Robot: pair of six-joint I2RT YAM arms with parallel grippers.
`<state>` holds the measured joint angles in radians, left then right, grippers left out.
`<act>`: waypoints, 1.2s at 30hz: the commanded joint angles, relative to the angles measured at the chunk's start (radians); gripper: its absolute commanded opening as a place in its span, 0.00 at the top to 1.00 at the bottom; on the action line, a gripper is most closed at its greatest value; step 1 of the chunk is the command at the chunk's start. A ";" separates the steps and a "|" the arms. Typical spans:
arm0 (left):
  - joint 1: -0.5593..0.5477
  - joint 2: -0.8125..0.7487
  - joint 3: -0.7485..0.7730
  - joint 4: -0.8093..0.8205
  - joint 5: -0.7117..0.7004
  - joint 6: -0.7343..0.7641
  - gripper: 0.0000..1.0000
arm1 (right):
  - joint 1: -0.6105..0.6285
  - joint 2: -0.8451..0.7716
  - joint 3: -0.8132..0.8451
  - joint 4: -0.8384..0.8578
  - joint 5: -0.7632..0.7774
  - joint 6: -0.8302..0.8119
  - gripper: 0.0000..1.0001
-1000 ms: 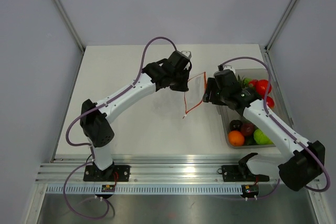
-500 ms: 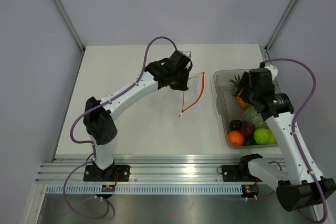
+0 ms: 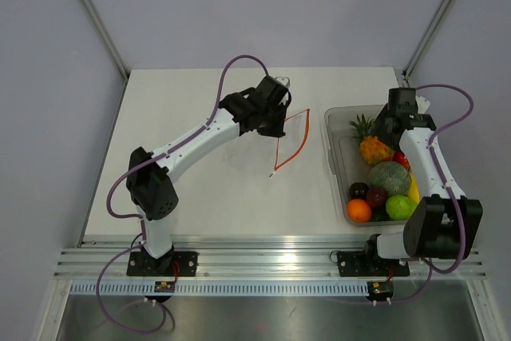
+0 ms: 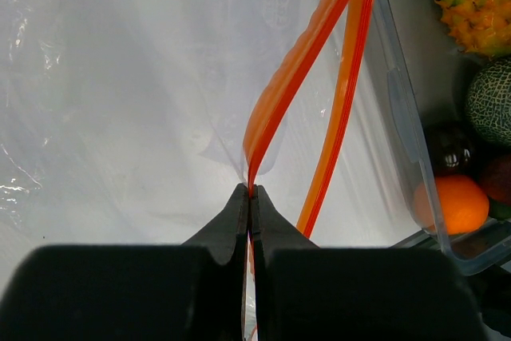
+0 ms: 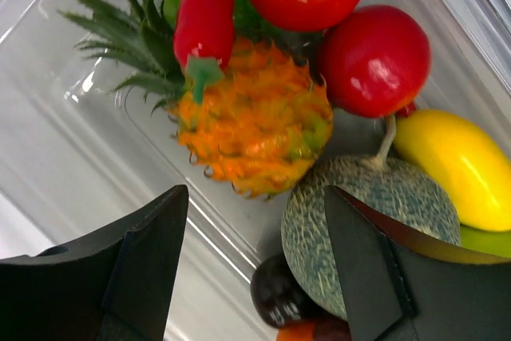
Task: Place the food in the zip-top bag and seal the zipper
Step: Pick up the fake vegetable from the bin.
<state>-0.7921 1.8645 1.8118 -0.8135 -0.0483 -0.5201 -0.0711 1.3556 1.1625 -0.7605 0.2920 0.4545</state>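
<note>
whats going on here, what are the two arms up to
The left gripper is shut on the zipper of the zip-top bag, holding its mouth up and open over the table. The right gripper hangs open over the clear bin, just above the pineapple, holding nothing. The bag looks empty so far.

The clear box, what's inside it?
Toy food fills the clear box: a pineapple, red chili, netted melon, yellow fruit, red balls, an orange. Whatever lies under the pile is covered.
</note>
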 commanded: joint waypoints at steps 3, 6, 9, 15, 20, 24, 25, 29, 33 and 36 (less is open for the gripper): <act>0.010 0.007 0.034 0.036 0.010 0.014 1.00 | -0.027 0.106 0.103 0.108 0.004 -0.013 0.24; 0.011 0.018 0.038 0.036 0.022 0.014 1.00 | -0.027 0.164 0.140 0.122 0.006 -0.017 0.25; 0.011 0.021 0.041 0.036 0.027 0.015 1.00 | -0.027 0.211 0.180 0.101 -0.004 -0.028 0.27; 0.014 0.024 0.035 0.043 0.034 0.015 1.00 | -0.029 0.209 0.160 0.104 0.002 -0.073 0.25; 0.014 0.038 0.044 0.043 0.042 0.011 1.00 | -0.027 0.212 0.183 0.101 -0.005 -0.077 0.28; 0.014 0.029 0.041 0.042 0.041 0.012 1.00 | -0.027 0.241 0.212 0.095 0.006 -0.082 0.31; 0.014 0.027 0.040 0.042 0.039 0.012 1.00 | -0.027 0.264 0.226 0.093 0.010 -0.082 0.32; 0.014 0.019 0.038 0.039 0.039 0.011 1.00 | -0.029 0.322 0.249 0.089 0.022 -0.076 0.34; 0.014 0.009 0.024 0.040 0.031 0.014 1.00 | -0.027 0.338 0.256 0.099 0.033 -0.074 0.42; 0.017 0.005 0.020 0.043 0.031 0.015 1.00 | -0.027 0.344 0.264 0.089 0.026 -0.074 0.44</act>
<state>-0.7822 1.8961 1.8118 -0.8093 -0.0257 -0.5201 -0.0929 1.7046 1.3766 -0.6785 0.2962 0.3882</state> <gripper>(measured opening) 0.009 0.566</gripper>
